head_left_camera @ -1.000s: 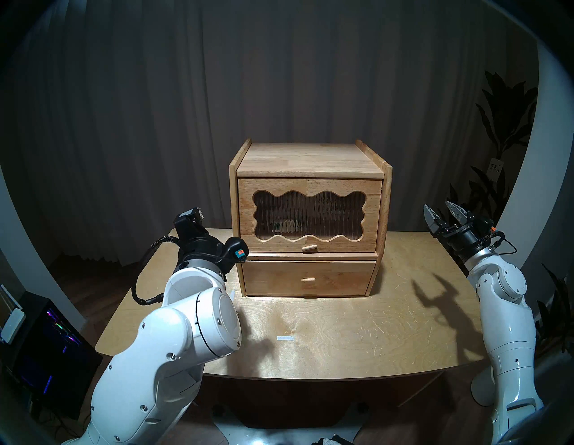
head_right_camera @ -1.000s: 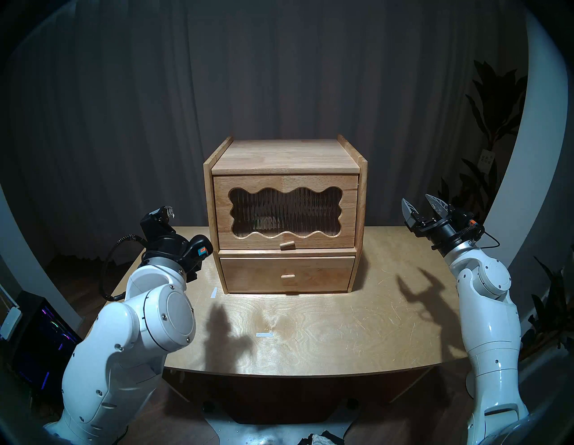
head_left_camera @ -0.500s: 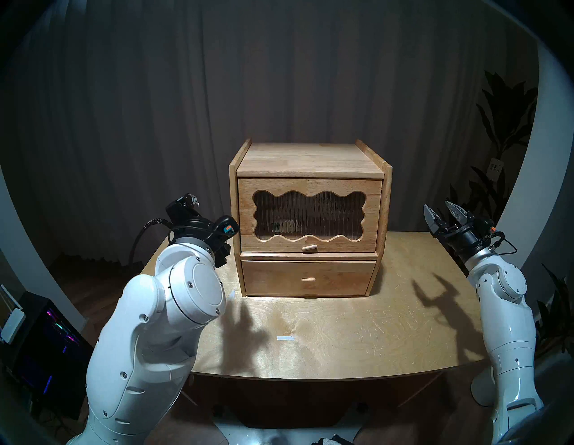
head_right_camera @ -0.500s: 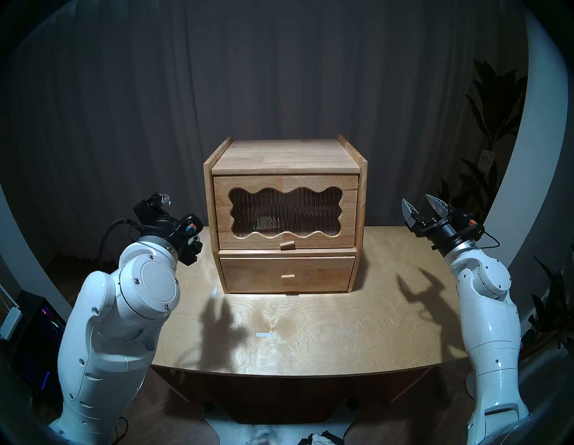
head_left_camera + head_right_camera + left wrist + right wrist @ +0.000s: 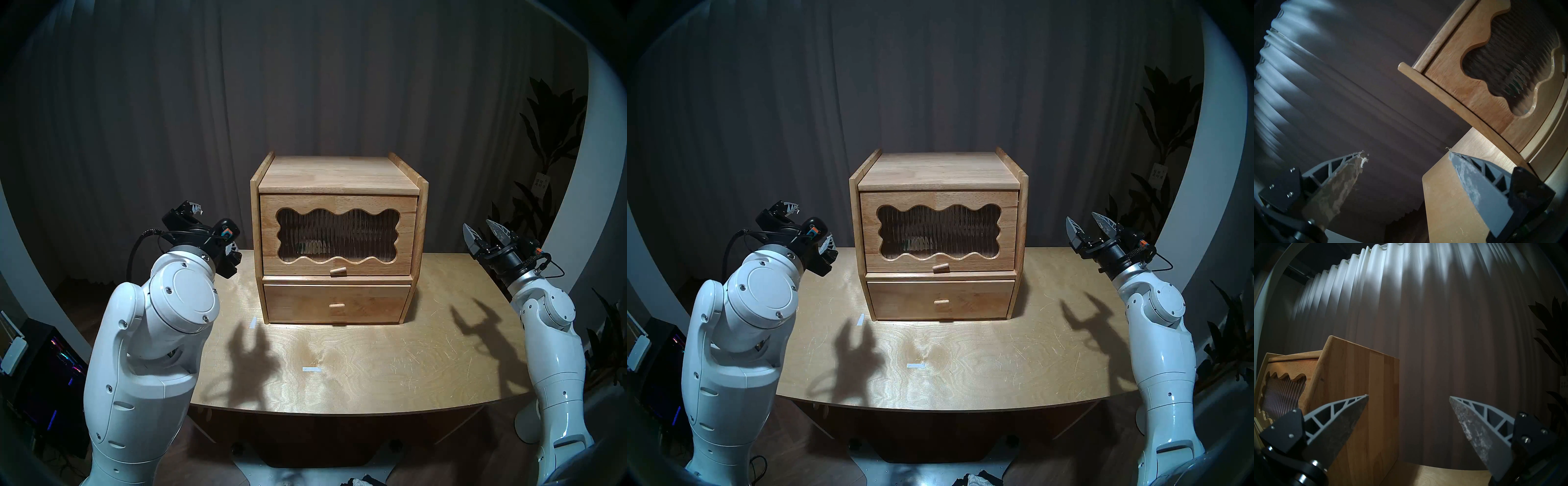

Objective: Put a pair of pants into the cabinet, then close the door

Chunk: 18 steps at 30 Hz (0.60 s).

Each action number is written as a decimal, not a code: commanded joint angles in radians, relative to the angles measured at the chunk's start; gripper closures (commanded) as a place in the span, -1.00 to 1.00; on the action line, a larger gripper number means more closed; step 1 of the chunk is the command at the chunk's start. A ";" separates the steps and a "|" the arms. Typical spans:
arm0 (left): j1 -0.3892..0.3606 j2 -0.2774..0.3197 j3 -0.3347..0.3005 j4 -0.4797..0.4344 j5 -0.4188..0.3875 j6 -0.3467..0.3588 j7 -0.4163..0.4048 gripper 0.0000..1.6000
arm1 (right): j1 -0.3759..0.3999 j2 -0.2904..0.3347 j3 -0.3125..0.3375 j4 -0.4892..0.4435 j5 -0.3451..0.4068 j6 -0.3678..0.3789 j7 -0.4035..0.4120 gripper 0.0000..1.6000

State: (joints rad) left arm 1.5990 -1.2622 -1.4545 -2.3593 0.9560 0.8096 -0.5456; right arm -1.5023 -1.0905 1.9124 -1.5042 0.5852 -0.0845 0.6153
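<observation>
door (image 5: 337, 234): flush shut on the cabinet (image 5: 337, 176); peg handle (image 5: 338, 271) free.
pants (image 5: 310, 247): only a faint pale-green smear low left behind the ribbed glass; likely them, can't confirm.
left gripper (image 5: 215, 226): released, empty, raised left of the cabinet, clear of it.
right gripper (image 5: 486, 231): released, empty, well off to the right above the counter (image 5: 373, 366).
risk: task looks done; any left-arm swing right could clip the cabinet side or snag the handle and reopen the door.
risk 2: unseen cloth caught at the door edge could ease it back open.

Head views face the cabinet (image 5: 337, 237) frontally; wrists flank it.
</observation>
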 commanded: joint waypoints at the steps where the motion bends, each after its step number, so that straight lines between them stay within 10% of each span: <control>1: 0.029 -0.018 -0.053 0.008 -0.062 -0.059 0.027 -1.00 | 0.012 0.003 0.000 -0.015 0.002 -0.005 0.003 -1.00; 18: 0.096 -0.019 -0.164 0.017 -0.204 -0.303 0.121 -1.00 | 0.053 0.017 0.000 -0.051 0.000 -0.013 0.004 -1.00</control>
State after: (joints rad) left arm 1.6771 -1.2779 -1.5776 -2.3361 0.7983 0.6052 -0.4720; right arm -1.4912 -1.0899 1.9096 -1.5121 0.5867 -0.0852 0.6173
